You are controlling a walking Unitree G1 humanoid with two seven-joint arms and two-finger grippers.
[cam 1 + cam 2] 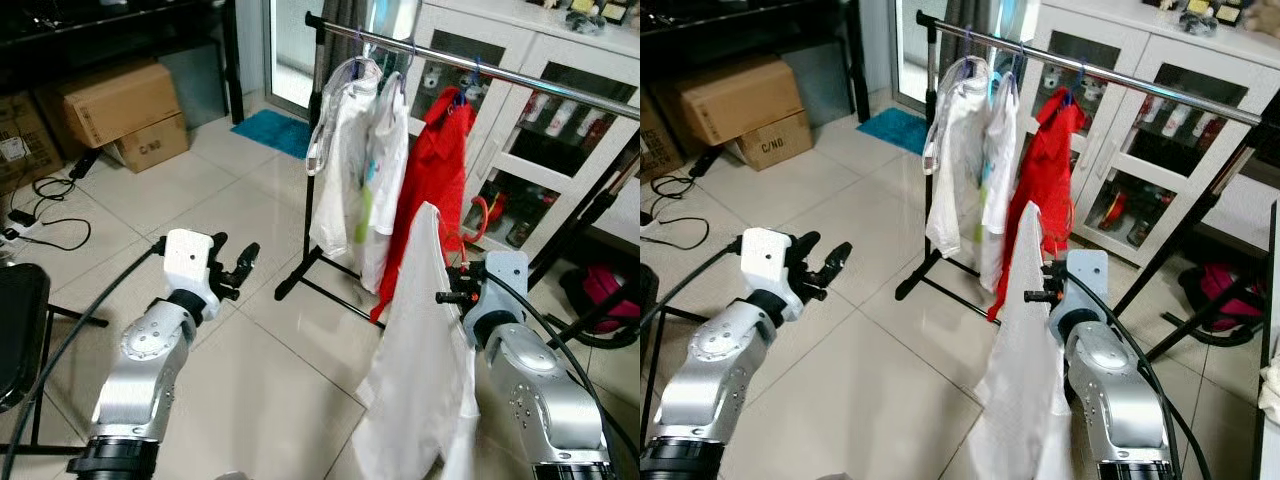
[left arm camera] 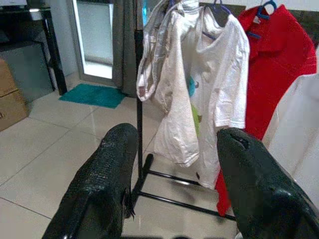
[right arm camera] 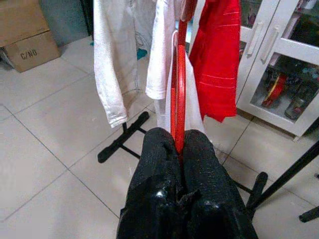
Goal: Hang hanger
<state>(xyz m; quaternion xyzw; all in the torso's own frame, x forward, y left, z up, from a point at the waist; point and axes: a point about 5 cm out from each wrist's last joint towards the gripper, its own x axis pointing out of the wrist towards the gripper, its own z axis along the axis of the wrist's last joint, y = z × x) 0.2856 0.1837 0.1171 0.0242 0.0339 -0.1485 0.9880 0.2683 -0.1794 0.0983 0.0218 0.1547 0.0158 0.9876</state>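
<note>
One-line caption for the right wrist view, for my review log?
Right hand shut on a red plastic hanger, facing a clothes rack's white shirts and red shirt.

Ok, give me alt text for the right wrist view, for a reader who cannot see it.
The right gripper pinches a red hanger upright between its shut black fingers. Ahead, white shirts and a red shirt hang over a tiled floor, with a glass-door cabinet behind.
</note>
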